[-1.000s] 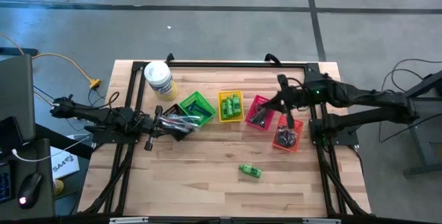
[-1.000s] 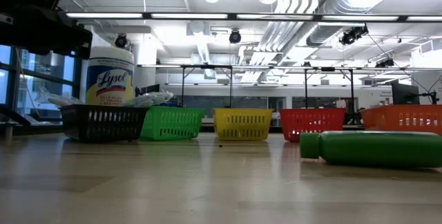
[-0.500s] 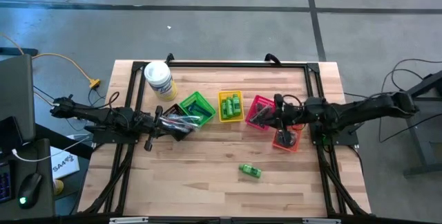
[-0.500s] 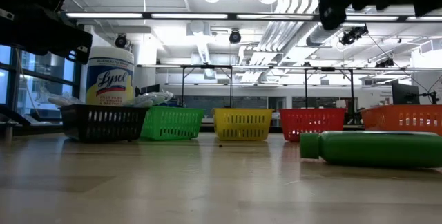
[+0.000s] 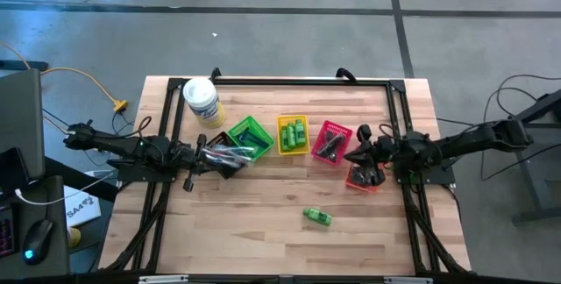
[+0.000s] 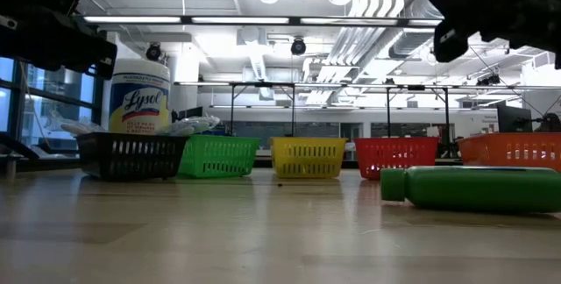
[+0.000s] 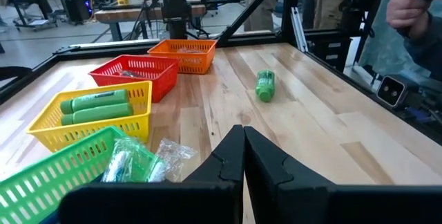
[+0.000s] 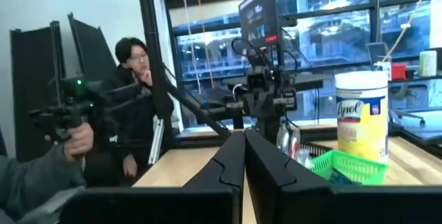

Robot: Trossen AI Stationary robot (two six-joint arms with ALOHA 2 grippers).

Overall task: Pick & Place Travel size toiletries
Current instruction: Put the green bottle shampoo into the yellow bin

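Hovering over orange basket (image 5: pixel 364 177): my right gripper (image 5: pixel 358 156), fingers pressed together, empty; green mini bottle (image 5: pixel 317 217) nearby needs a spread, centred approach.

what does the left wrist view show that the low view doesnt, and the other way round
Only the left wrist view: the left gripper shut, green bottles inside the yellow basket, a person's hand off the table. Only the low view: the black basket and the Lysol tub behind it. Both: the loose green bottle lying on the table, and the green, yellow, red and orange baskets.
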